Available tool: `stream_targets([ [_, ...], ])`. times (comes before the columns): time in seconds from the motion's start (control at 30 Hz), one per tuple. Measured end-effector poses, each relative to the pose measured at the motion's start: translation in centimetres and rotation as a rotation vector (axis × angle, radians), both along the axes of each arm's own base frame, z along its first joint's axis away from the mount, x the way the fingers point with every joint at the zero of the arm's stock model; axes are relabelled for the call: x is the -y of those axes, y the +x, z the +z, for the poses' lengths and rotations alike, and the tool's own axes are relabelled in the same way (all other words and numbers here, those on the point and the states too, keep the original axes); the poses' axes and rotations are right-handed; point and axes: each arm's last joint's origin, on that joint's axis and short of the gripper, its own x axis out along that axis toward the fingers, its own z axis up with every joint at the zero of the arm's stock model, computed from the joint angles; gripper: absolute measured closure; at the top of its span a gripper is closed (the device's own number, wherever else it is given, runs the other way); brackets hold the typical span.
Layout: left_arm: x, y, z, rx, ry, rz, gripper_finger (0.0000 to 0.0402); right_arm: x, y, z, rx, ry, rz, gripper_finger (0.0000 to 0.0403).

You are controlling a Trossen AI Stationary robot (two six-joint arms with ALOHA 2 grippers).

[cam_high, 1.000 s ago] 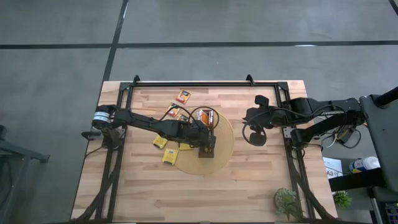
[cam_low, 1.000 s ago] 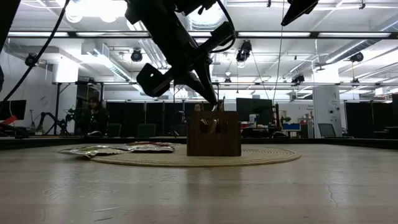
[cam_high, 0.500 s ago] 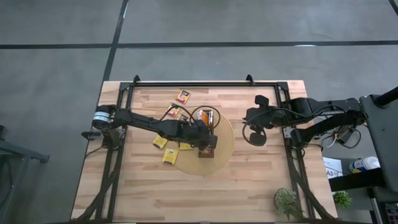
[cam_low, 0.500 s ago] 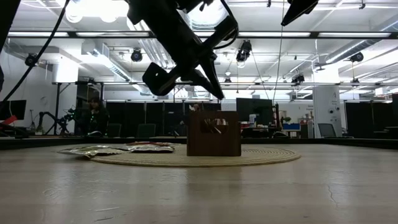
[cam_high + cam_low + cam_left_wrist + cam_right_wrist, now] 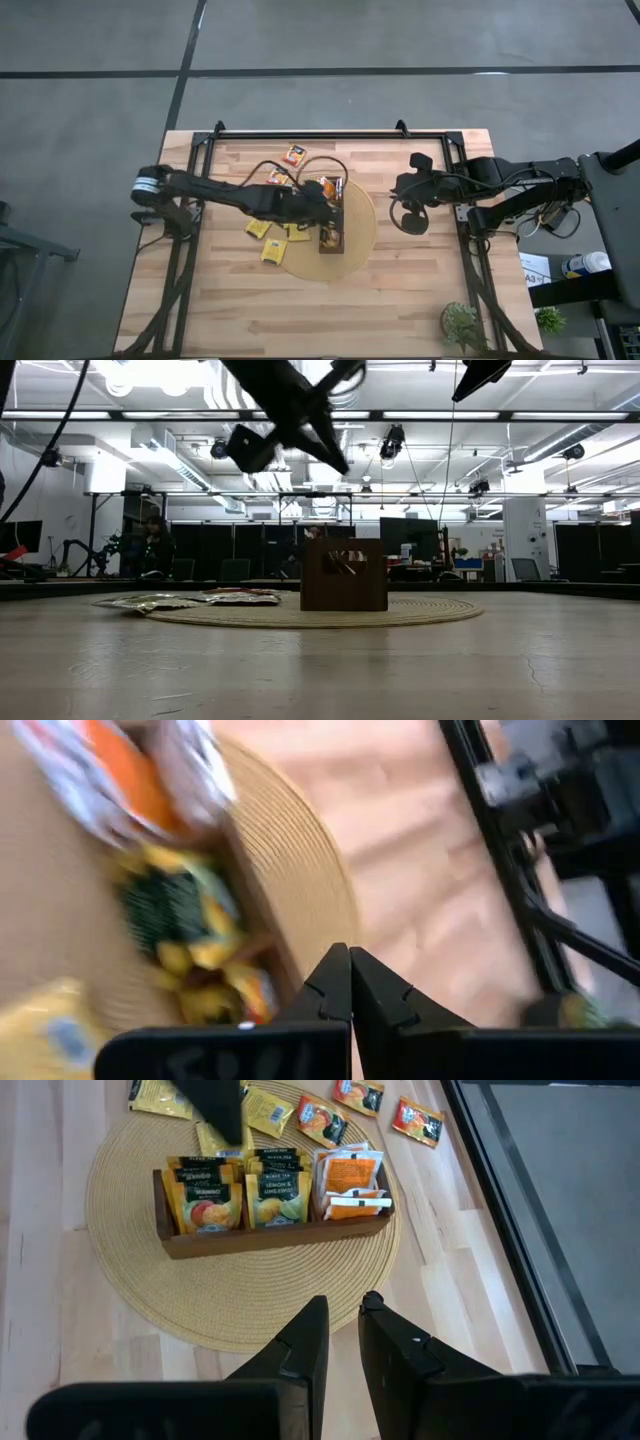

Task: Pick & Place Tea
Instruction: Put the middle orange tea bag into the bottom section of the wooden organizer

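The left hand, fingers pressed together and empty, hangs above the tray. The loose tea sachets lie just beside it on the tabletop, toward the left arm's base. The right hand, fingers slightly apart and empty, waits farther away.

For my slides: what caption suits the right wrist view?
Wooden tray of tea sachets on a round woven mat, loose sachets beyond.

yellow and orange tea sachets; dark-brown tray; tan woven disc; pale wood table
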Motion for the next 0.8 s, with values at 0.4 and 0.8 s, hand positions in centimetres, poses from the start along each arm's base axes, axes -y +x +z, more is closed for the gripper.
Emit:
stream_targets([
  [0.4, -2.9, -4.9, 2.3, -0.234, 0.177, 0.066, 0.0364, 0.0, 0.0, 0.0, 0.001, 0.000, 0.000, 0.0346],
  [0.8, -10.2, -6.2, 1.7, -0.332, 0.100, -0.085, 0.0167, 0.0, 0.0, 0.0, 0.002, 0.002, -0.002, 0.0346],
])
